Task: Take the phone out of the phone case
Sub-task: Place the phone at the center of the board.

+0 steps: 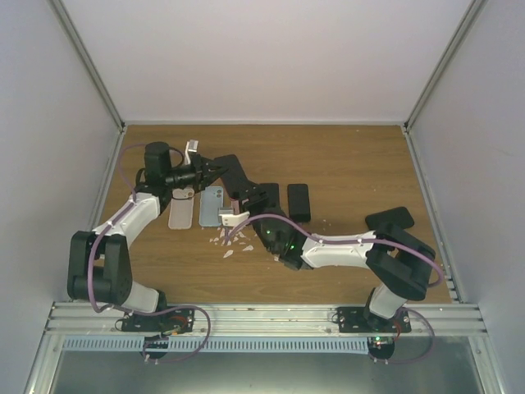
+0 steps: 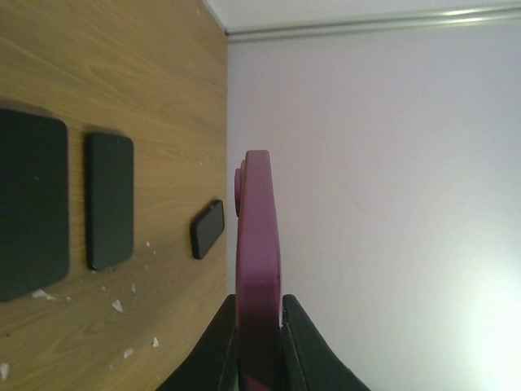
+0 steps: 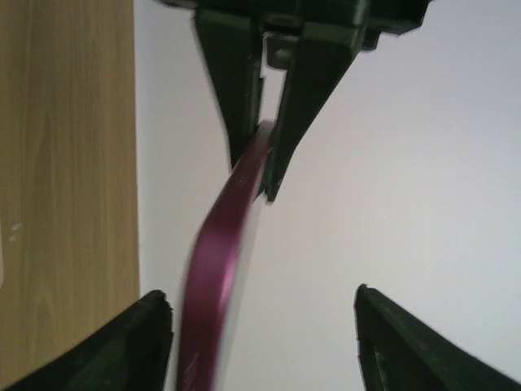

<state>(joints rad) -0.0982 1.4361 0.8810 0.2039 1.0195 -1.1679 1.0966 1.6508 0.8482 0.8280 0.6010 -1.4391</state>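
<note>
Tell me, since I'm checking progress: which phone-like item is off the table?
The purple case, clamped edge-on in the left gripper; the black ones lie flat on the wooden table.

Phone case [image 3: 216,269] between right hand's [image 3: 260,297] fingers [image 3: 146,342]; bare wood [image 1: 361,168] at far left

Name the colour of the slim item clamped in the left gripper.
The item is magenta-purple; the left wrist view shows it best.

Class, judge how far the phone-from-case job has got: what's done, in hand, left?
Done: the purple case is lifted, on edge. In hand: left tool shut on one end; right tool open astride it, not gripping. Left: whether a phone sits inside can't be seen, so separation is unconfirmed.
</note>
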